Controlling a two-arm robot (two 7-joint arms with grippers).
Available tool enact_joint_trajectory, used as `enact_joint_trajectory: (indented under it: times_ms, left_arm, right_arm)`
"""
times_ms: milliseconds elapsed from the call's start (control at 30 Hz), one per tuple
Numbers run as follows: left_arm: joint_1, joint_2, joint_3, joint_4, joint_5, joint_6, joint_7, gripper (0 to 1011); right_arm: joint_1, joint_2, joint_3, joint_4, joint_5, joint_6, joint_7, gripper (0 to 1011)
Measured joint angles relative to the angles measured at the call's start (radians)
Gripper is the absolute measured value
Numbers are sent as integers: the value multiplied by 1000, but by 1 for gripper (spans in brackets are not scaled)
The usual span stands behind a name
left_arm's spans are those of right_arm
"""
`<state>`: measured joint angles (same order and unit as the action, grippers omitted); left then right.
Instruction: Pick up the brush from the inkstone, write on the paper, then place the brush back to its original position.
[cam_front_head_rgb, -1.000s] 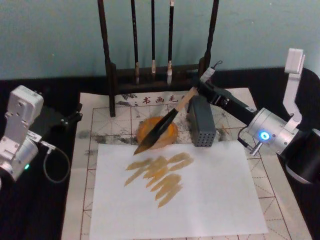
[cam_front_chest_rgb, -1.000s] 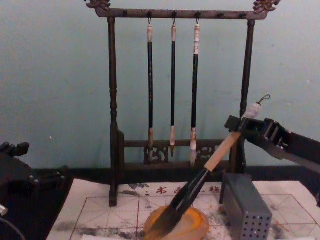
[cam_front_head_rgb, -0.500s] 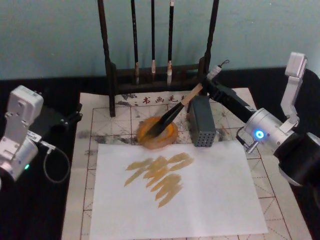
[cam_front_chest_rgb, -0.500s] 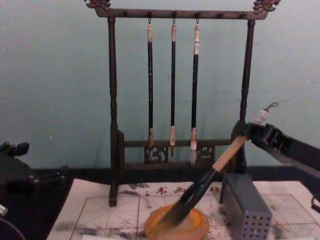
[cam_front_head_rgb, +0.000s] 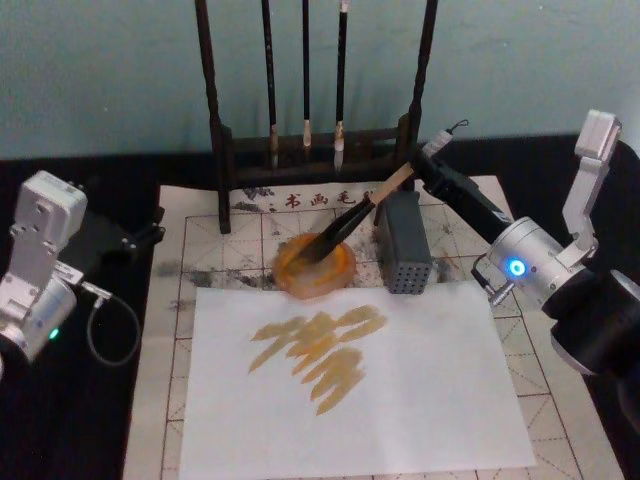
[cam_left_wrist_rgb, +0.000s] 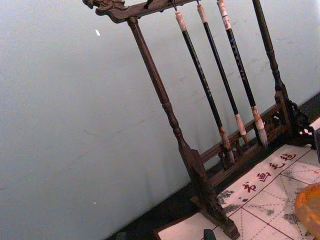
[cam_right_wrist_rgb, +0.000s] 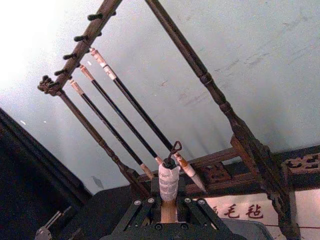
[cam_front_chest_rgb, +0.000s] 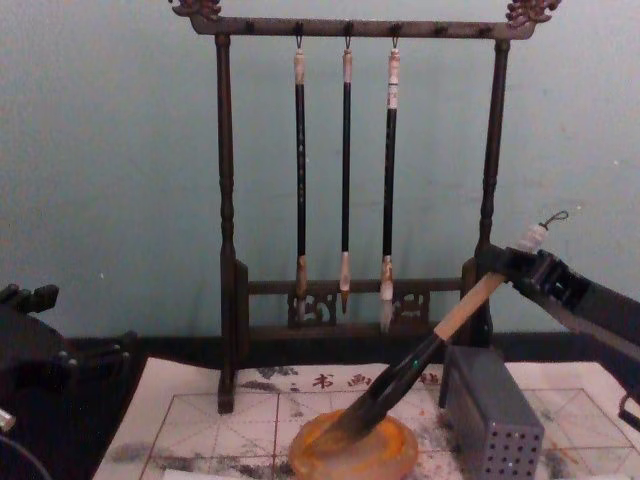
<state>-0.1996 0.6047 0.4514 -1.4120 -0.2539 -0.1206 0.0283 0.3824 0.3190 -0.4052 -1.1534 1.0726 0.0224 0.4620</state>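
Right hand (cam_front_head_rgb: 420, 166), upper right of centre, pinches the brush (cam_front_head_rgb: 348, 222) and has lowered it: bristles now rest in the inkstone (cam_front_head_rgb: 330, 289). Only release likely remains. Left arm (cam_front_head_rgb: 40, 265) parked, left edge.

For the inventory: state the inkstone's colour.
Orange-amber inkstone; it shows best in the head view.

A dark wooden rack (cam_front_chest_rgb: 225, 200) stands at the tabletop's (cam_front_head_rgb: 100, 420) back, three thin brushes (cam_front_chest_rgb: 346, 170) hanging from it. A grey perforated block (cam_front_head_rgb: 403, 245) sits before its right post.
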Motion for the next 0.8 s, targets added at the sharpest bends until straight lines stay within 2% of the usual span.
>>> enact_joint_trajectory:
  times_ms: [333, 800]
  left_arm:
    - [0, 0, 0, 0, 0, 0, 0, 1001]
    - [0, 0, 0, 0, 0, 0, 0, 1001]
  right_arm:
    - [-6, -18, 22, 10, -7, 0, -12, 181]
    - [-28, -26, 44, 6, -1, 23, -37, 181]
